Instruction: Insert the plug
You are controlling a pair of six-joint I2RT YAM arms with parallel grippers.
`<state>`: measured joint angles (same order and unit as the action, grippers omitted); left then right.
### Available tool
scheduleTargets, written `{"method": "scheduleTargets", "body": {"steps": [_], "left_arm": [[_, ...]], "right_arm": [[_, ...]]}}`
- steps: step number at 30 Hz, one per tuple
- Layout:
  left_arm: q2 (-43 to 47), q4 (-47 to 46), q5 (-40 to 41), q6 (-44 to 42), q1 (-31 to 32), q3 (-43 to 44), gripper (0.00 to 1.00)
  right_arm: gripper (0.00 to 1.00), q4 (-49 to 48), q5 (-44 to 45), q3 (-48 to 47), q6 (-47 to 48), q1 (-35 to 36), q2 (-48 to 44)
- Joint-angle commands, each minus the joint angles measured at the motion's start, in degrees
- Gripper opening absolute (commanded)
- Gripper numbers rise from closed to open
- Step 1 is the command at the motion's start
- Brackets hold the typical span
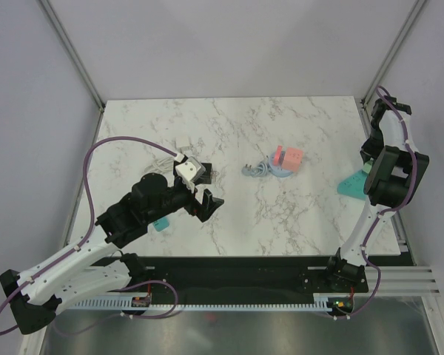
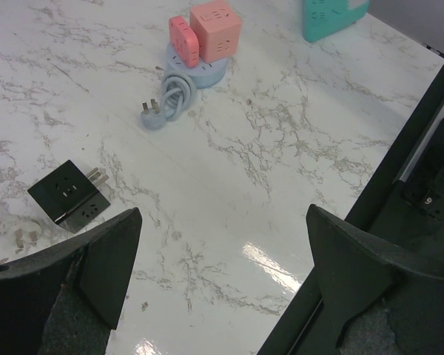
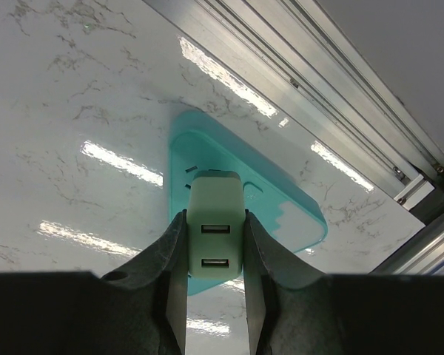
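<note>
White marble table (image 1: pixel 229 126) carries everything, and the work is at its right edge. The right gripper (image 3: pixel 214 222) holds a pale USB charger (image 3: pixel 216 244) by its two smooth sides, jaws narrow around it, directly over the teal triangular socket strip (image 3: pixel 281 203). The pins of the charger are under its body, so I cannot tell if they already enter the slots or only stand above them. The left gripper (image 2: pixel 222 214) hangs wide and holds nothing, at the left of the table, near a black cube socket (image 2: pixel 68 196). It is well apart from the strip.

I think the main danger is a blind push. If the pins are a little beside the slots, pressing down would land them on the plastic face, and the charger could tilt or slip between the fingers. The strip also seems to lie free, with no hand to steady it, close to the aluminium rail (image 3: pixel 303 66). A sideways force could slide it or turn it. A tilted push may also jam the pins halfway.
</note>
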<state>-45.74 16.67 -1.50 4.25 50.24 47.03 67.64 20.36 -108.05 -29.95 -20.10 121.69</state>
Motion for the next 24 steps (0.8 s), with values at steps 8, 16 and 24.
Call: {"method": "scheduleTargets", "body": {"steps": [8,16,24], "left_arm": [[0.38,-0.85,0.88,-2.14,0.30,0.35,1.00],[0.21,-0.85,0.62,-2.14,0.30,0.43,1.00],[0.21,-0.76,0.62,-2.14,0.30,0.44,1.00]], "right_arm": [[0.00,-4.52,1.70,4.77,1.74,-0.29,-2.59],[0.00,-7.52,0.12,6.72,2.27,-0.21,-5.14],[0.00,-4.01,2.32,2.84,0.95,-0.21,-5.23]]}}
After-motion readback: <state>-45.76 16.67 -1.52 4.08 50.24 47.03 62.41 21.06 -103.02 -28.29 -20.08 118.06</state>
